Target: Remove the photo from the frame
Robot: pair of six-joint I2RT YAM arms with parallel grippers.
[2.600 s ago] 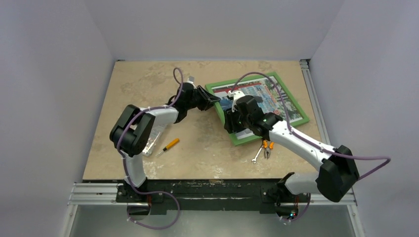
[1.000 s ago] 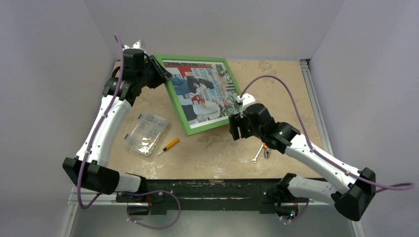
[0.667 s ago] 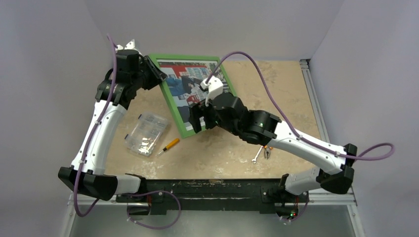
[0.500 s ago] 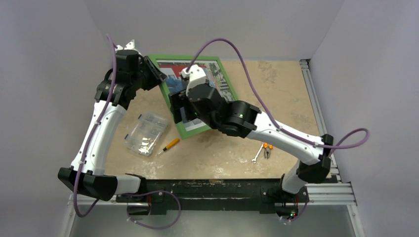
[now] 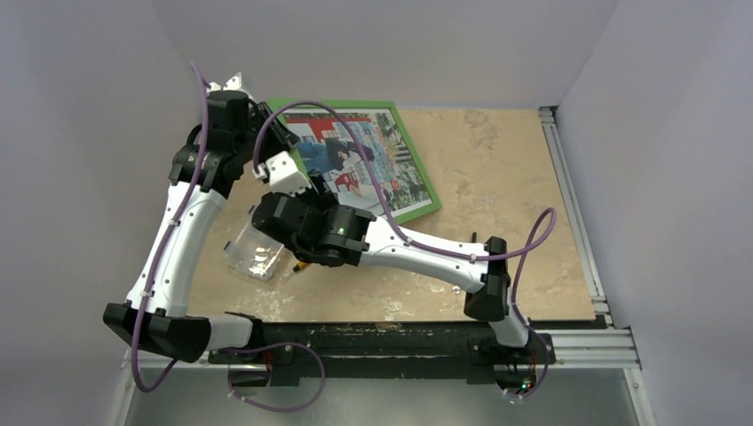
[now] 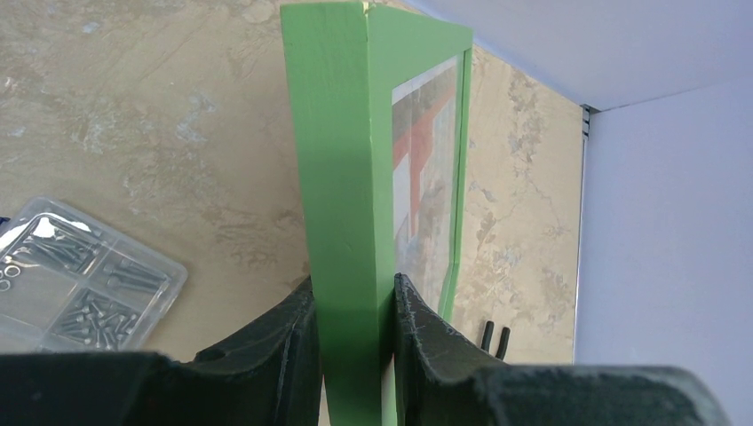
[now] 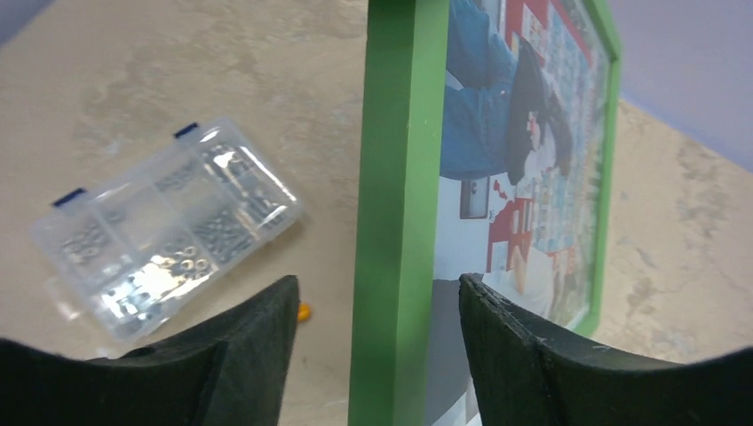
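Photo (image 7: 524, 133) inside green frame (image 6: 342, 177) at 12 o'clock of counter (image 5: 497, 177); frame edge clamped between left jaws, straddled by right jaws held apart.

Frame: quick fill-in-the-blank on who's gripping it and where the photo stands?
1. The left gripper is clamped on the edge of the ____ frame.
2. The right gripper straddles the frame's edge with its jaws ____, clear of it on both sides.
3. The photo sits ____ the frame.
4. The clear plastic box lies on the ____, held by neither arm.

Missing words: green; open; inside; table.
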